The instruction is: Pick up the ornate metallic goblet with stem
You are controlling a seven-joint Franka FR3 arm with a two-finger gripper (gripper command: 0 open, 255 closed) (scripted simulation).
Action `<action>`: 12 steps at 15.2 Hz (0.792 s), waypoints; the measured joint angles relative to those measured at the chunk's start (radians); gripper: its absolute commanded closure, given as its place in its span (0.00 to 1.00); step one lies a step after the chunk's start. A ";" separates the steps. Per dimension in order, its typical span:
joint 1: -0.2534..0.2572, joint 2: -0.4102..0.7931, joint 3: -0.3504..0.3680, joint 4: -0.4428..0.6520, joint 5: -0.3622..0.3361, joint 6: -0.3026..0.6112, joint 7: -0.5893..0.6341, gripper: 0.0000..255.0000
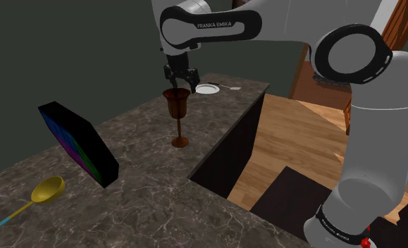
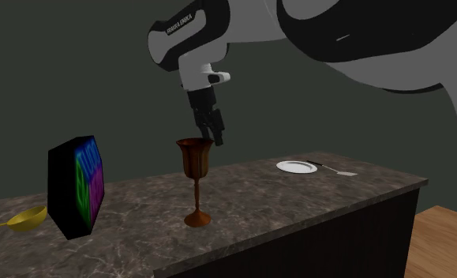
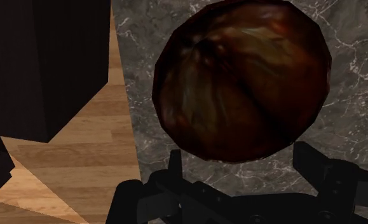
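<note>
A reddish-brown metallic goblet (image 1: 176,104) with a slender stem and round foot stands upright on the dark marble counter (image 1: 139,204). In the second exterior view the goblet (image 2: 195,162) is near the counter's middle. My black gripper (image 1: 181,76) hangs just above the bowl's rim, pointing down. Seen from the side, the gripper (image 2: 215,139) sits at the rim's edge on the plate side. In the wrist view the goblet's open bowl (image 3: 239,76) lies just beyond the gripper (image 3: 241,156). Its fingers (image 3: 175,162) stand apart, open, and clasp nothing.
A black box with a rainbow-coloured face (image 1: 79,144) leans on the counter near the goblet. A yellow ladle (image 1: 46,189) lies beyond it. A white plate (image 1: 208,89) and a small utensil (image 1: 234,88) sit at the far end. The counter edge drops to wooden floor (image 1: 294,141).
</note>
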 measured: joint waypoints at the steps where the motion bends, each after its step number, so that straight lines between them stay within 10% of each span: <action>1: -0.003 -0.006 0.000 -0.017 0.002 0.011 0.003 0.00; 2: -0.004 -0.007 0.000 -0.025 0.003 0.018 0.004 1.00; 12: -0.005 -0.009 0.000 -0.030 0.003 0.024 0.005 1.00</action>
